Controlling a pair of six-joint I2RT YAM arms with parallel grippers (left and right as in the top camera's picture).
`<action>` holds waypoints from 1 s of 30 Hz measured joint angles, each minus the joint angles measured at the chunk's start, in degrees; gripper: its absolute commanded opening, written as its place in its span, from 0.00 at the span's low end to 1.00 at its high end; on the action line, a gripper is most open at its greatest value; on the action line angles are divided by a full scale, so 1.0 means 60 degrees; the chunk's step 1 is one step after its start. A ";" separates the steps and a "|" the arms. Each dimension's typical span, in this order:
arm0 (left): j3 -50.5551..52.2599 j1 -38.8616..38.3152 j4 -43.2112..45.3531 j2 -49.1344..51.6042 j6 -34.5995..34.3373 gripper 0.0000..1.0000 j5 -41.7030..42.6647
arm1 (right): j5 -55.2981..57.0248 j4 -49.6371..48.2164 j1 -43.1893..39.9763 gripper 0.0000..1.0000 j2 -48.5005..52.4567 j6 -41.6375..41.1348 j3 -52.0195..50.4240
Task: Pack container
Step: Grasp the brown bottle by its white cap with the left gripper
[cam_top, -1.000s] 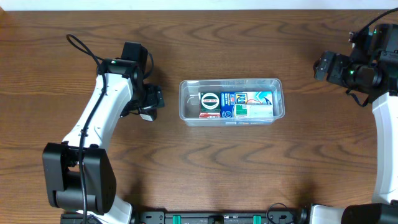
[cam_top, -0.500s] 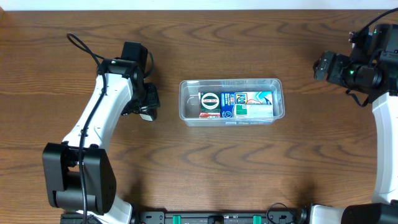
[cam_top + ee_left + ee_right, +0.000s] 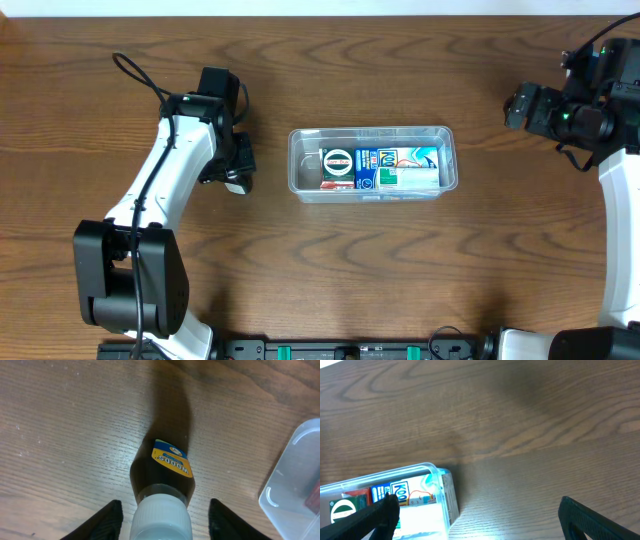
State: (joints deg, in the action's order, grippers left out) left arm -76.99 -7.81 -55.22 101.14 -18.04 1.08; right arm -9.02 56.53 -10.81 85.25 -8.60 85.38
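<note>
The container [image 3: 370, 132], a clear shallow tub, sits mid-table with small packets [image 3: 380, 168] lying in it. A corner of it shows in the left wrist view [image 3: 295, 475], and its end wall in the right wrist view [image 3: 447, 491]. A small dark bottle [image 3: 161, 477] with a yellow label and a white ribbed cap [image 3: 160, 521] stands on the wood left of the tub. My left gripper [image 3: 162, 516] straddles the cap, open, with a gap on each side. In the overhead view the left gripper [image 3: 240, 166] hides part of the bottle. My right gripper [image 3: 516, 108] is open over bare wood, right of the tub.
The packets in the tub include one with a green round logo [image 3: 338, 165] and a blue and white one [image 3: 396, 158]. The table's pale far edge [image 3: 320, 6] runs along the top. The arm bases stand at the front left and front right.
The left jaws have narrowed around the bottle's cap and the left arm has shifted slightly. The right arm and the tub have not moved.
</note>
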 measured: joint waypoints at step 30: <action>0.0000 0.0000 0.0058 0.0000 -0.0022 0.27 0.0000 | 0.0000 0.0000 0.0000 0.99 0.0000 0.0000 0.0000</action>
State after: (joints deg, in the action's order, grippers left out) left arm -76.99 -7.81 -54.87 101.14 -18.17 1.08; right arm -9.02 56.53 -10.81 85.25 -8.60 85.38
